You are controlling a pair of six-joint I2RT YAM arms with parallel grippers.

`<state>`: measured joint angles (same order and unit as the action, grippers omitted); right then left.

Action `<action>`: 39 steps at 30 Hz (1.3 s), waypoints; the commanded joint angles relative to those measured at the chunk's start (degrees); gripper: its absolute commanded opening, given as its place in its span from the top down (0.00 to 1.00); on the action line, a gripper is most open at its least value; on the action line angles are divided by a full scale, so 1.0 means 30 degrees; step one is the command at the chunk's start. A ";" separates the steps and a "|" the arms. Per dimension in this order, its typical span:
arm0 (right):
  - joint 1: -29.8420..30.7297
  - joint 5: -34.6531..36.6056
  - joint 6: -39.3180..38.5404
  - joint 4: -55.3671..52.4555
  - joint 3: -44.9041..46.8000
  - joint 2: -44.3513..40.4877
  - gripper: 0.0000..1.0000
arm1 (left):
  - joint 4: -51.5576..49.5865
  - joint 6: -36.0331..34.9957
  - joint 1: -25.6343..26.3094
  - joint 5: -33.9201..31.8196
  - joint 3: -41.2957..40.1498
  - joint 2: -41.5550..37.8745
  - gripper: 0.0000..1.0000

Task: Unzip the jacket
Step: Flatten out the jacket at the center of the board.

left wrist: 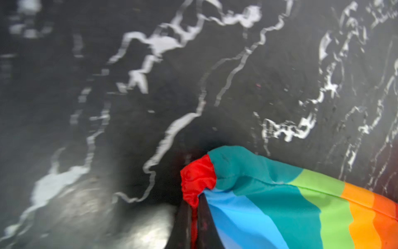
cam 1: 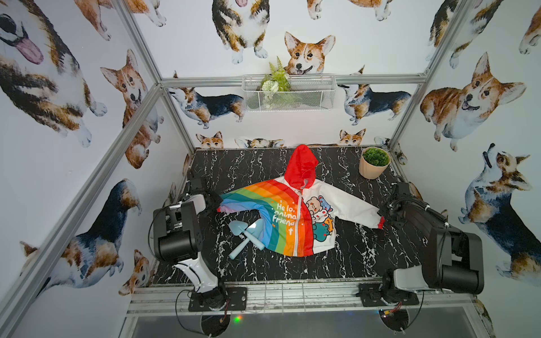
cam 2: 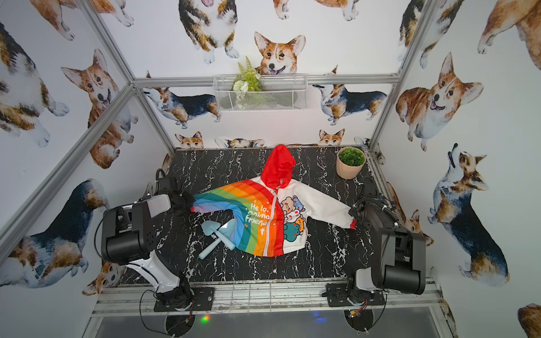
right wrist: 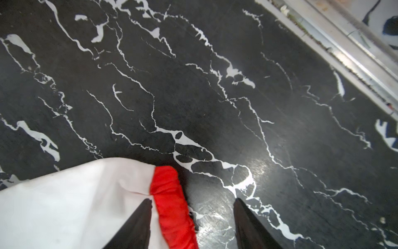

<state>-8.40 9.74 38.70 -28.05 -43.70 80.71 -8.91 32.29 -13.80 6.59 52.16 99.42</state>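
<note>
White walls (cam 1: 380,52) papered with large watercolour corgis close in the space on three sides, braced by a silver aluminium frame (cam 1: 205,82). At twelve o'clock a white wire basket (cam 1: 310,99) hangs from the frame's back bar, holding green sprigs (cam 1: 276,76) and a pale flower. Below lies a black counter (cam 1: 234,169) veined white like marble, with a peach ribbed pot (cam 1: 373,171) of green leaves at one o'clock. Soft glare sheens the counter, and a metal rail (cam 1: 292,292) edges it at six o'clock

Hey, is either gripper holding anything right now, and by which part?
The left gripper pinches the jacket by the red cuff of its rainbow sleeve. The right gripper is open astride the white sleeve's cuff, gripping nothing.
</note>
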 commanded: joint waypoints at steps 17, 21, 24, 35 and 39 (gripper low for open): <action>0.1102 -0.1151 -0.1518 -0.0621 -0.1747 0.2566 0.25 | -0.0063 0.0576 -0.0392 0.0030 -0.0278 -0.0238 0.95; 0.1151 -0.0898 -0.1417 -0.0680 -0.1753 0.2760 0.24 | -0.0049 0.0546 -0.0388 0.0044 -0.0267 -0.0182 0.95; 0.1132 -0.1689 -0.1444 -0.0146 -0.1663 0.3042 0.28 | -0.0020 0.0546 -0.0379 0.0111 -0.0245 -0.0150 0.95; 0.1131 -0.2907 -0.1255 0.0601 -0.1811 0.4069 0.69 | 0.0247 0.0544 -0.0355 0.0665 -0.0243 0.0008 0.97; 0.0934 -0.2510 -0.0784 0.1006 -0.1725 0.3465 0.92 | 0.0872 0.0516 -0.0227 0.1611 -0.0320 -0.0006 1.00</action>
<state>-5.17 3.33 34.54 -26.13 -49.36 92.12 -7.64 33.63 -14.85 8.49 51.42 99.31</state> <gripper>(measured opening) 0.142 0.079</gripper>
